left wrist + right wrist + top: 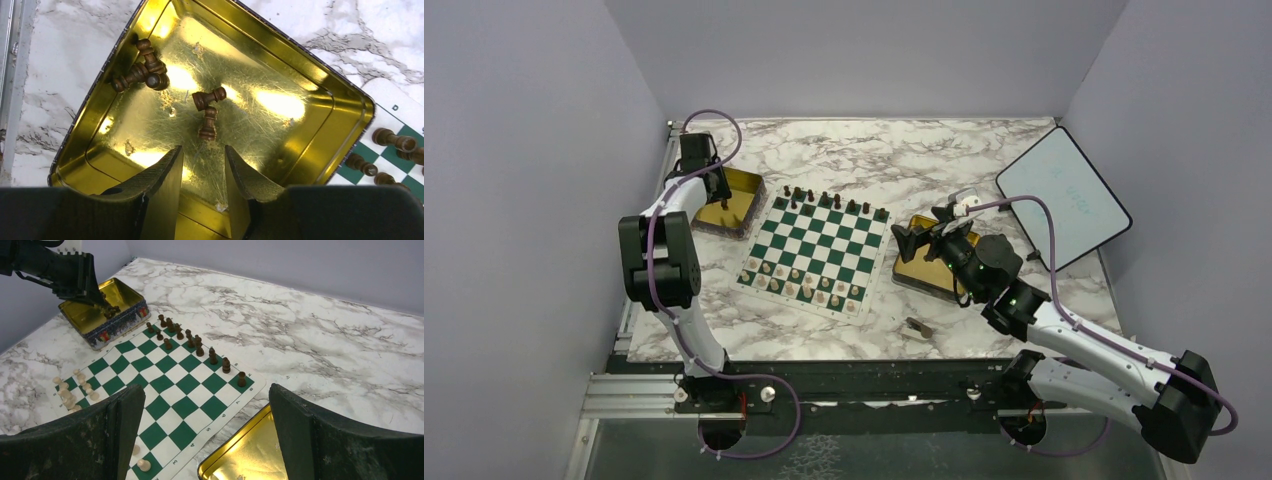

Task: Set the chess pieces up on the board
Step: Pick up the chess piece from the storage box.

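The green and white board [819,245] lies mid-table. Dark brown pieces [829,203] stand along its far edge and pale pieces [809,288] along its near edge. My left gripper [721,198] hangs open and empty over the left gold tin [746,185]. In the left wrist view the gripper [202,155] is just short of a dark piece [208,124] on its side, with several more dark pieces [145,72] lying in the tin [310,90]. My right gripper [919,238] is wide open and empty above the right gold tin [916,270], beside the board's right edge [189,383].
One dark object [918,326] lies on the marble in front of the right tin. A black-rimmed white tablet [1064,195] leans at the back right. The right wrist view shows the left gripper [85,280] over the left tin [120,315] and the right tin's rim [235,452] below.
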Robot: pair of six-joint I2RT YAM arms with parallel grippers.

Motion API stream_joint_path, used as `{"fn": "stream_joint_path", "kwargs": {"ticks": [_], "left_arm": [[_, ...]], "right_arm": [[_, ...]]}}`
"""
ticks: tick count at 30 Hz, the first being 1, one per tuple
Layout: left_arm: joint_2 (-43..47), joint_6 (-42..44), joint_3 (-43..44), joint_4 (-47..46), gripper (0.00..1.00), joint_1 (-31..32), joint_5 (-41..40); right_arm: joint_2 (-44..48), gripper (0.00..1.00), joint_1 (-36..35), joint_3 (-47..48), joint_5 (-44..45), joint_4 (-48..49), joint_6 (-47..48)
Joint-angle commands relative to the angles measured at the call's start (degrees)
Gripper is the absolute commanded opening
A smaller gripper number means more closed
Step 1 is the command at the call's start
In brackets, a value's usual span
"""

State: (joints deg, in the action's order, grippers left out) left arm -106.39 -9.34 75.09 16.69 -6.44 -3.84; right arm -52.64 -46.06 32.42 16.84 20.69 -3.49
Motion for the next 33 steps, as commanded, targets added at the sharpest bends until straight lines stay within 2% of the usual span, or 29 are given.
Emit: {"fn": "stream_joint_path", "kwargs": {"ticks": [1, 10, 23, 33], "left_arm": [[-2.98, 2.02, 2.79, -0.76, 0.38, -1.4, 2.39], [-7.29, 3.44, 6.84, 1.1, 0.39, -1.65, 3.75], [-10.4, 3.2, 7.65, 1.46, 0.36, -1.65, 5.97], [-10.8, 3.34, 7.99, 2.25, 0.22, -1.65, 6.07]], "right_arm": [[0.52, 1.0, -0.25, 0.95, -0.86, 0.45, 0.57], [0.63, 1.0, -0.27, 0.57, -0.28, 0.4, 0.76], [0.51, 1.0, -0.27, 0.38, 0.56, 0.41, 1.21], [1.04, 1.0, -0.26, 0.07, 0.91, 0.35, 1.29]]}}
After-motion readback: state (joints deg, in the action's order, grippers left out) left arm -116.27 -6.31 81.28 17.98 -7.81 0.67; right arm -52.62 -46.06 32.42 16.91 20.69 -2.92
